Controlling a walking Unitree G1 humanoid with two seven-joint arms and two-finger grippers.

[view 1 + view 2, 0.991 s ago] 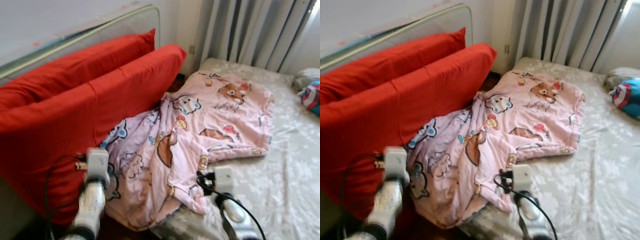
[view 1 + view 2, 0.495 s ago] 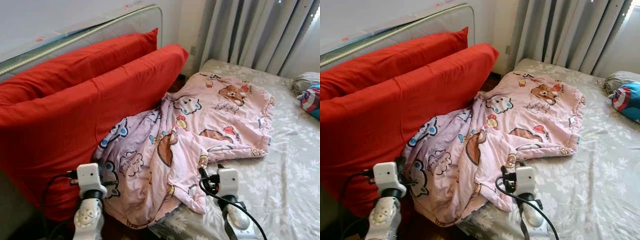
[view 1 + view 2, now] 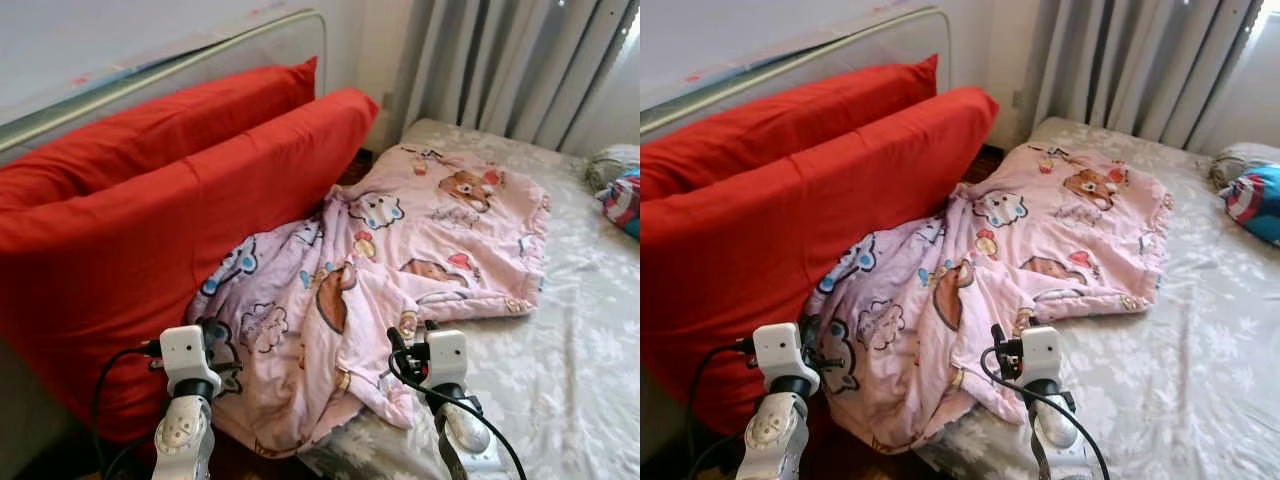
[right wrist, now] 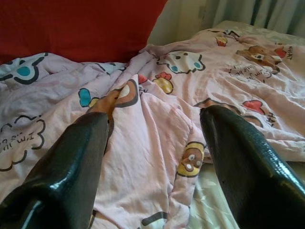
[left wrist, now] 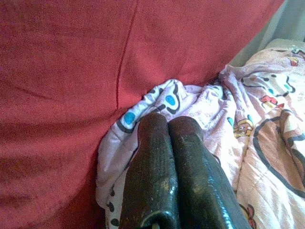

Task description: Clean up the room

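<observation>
A pink cartoon-print blanket (image 3: 420, 240) lies rumpled on the bed, its near left part hanging off the edge against two big red pillows (image 3: 150, 230). My left gripper (image 5: 169, 121) is shut with nothing in it, its tips right at the blanket's hanging edge beside the red pillow (image 5: 71, 57). In the left eye view the left gripper (image 3: 215, 338) is low at the left. My right gripper (image 4: 157, 114) is open, its fingers (image 4: 76, 157) spread over the blanket's near fold (image 4: 157, 157). It reaches the blanket's near corner on the bed, where the right gripper (image 3: 400, 345) stands.
The bed has a pale flowered sheet (image 3: 580, 340), bare to the right. A red, white and blue round cushion (image 3: 625, 195) and a grey pillow (image 3: 610, 160) lie at the far right. Grey curtains (image 3: 500, 60) hang behind. A metal rail (image 3: 150, 70) runs above the red pillows.
Over the second my left arm came down slightly and steadied at the blanket's hanging edge. The right arm shifted only a little. The blanket lies as before.
</observation>
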